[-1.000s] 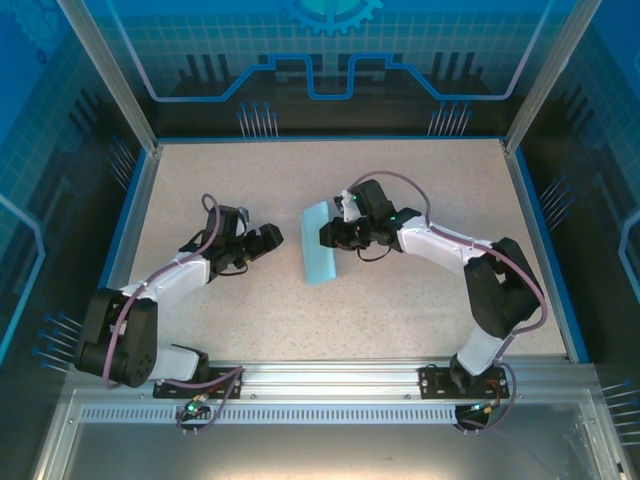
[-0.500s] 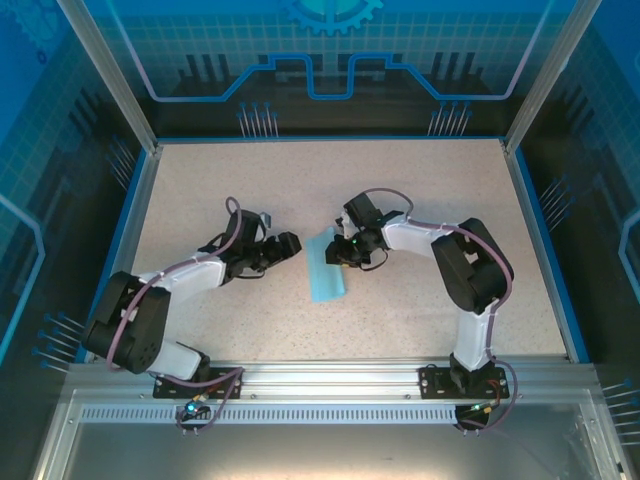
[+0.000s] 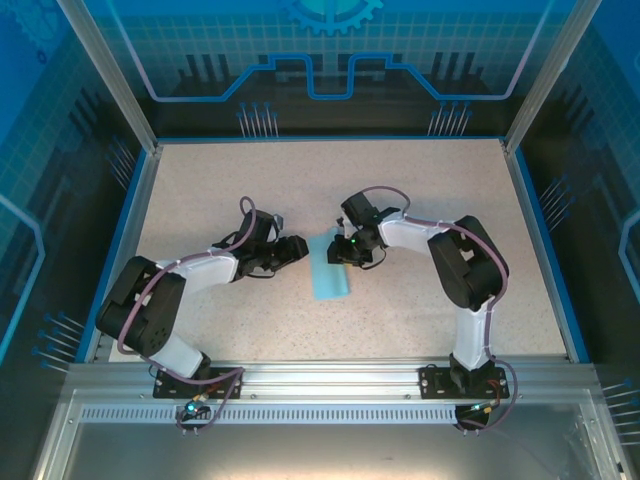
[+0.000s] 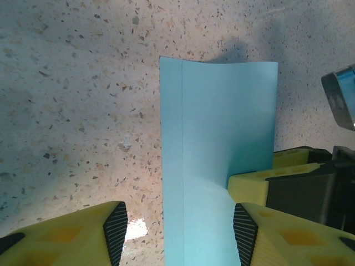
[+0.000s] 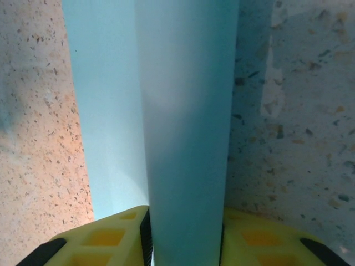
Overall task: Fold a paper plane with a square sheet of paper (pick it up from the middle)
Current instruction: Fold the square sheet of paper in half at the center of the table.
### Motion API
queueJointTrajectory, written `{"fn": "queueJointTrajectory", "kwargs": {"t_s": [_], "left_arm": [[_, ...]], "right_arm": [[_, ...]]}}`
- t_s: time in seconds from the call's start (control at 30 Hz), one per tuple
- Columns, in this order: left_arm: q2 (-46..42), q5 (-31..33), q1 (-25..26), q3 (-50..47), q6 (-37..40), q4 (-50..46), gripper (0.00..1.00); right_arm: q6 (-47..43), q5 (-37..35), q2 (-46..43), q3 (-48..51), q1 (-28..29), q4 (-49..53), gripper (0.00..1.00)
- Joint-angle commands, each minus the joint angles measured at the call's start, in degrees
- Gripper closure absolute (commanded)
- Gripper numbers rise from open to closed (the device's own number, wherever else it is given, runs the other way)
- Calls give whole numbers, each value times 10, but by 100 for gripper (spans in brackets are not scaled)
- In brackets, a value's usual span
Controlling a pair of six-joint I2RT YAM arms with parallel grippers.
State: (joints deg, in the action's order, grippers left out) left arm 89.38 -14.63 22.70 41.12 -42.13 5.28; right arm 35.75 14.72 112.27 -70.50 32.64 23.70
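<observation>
The light-blue paper sheet [image 3: 330, 272], folded into a long strip, lies near the middle of the table [image 3: 420, 180]. The right gripper [image 5: 184, 233] pinches its raised fold. The left gripper [image 4: 180, 227] is partly open above the sheet's left edge. The sheet looks thin, floppy and easily creased, so it is best gripped lightly along the folded edge.

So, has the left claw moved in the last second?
Yes. The left claw has shifted right, away from the table's blue left border, closing on the folded sheet of paper.
</observation>
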Motion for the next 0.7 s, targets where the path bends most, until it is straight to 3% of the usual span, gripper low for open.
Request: {"fn": "queueJointTrajectory", "kwargs": {"t_s": [0.0,0.67], "left_arm": [[6,7,6,15,-9,4,44],[-10,87,5,4,-18,-41,44]], "right_arm": [[-10,-37,23,-18,11,32,66],[-2,-102,64,-48,42,72,55]]}}
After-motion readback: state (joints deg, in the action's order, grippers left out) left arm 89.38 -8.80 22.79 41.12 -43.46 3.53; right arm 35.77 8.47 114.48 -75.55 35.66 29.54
